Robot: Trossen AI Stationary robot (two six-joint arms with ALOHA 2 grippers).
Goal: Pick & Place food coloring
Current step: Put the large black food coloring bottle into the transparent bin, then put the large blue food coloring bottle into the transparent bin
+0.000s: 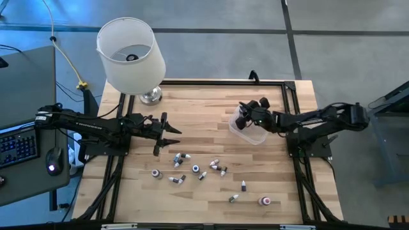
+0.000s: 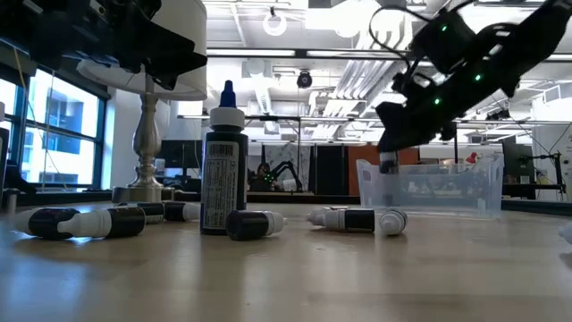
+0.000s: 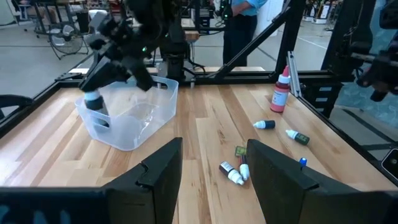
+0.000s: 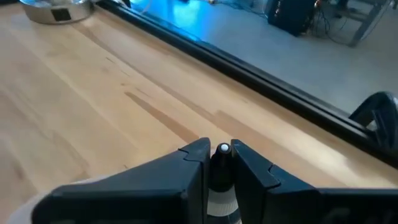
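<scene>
Bottle (image 4: 222,167) gripped above tub rim (image 1: 250,135).

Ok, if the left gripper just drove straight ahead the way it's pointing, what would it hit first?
Probably the loose food coloring bottles lying just ahead of the open left gripper. The clear tub sits farther on and off to one side, though depth is uncertain.

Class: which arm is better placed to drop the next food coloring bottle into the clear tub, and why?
Right. Its pincer is shut on a bottle above the clear tub; the left pincer hangs open and empty, away from it.
</scene>
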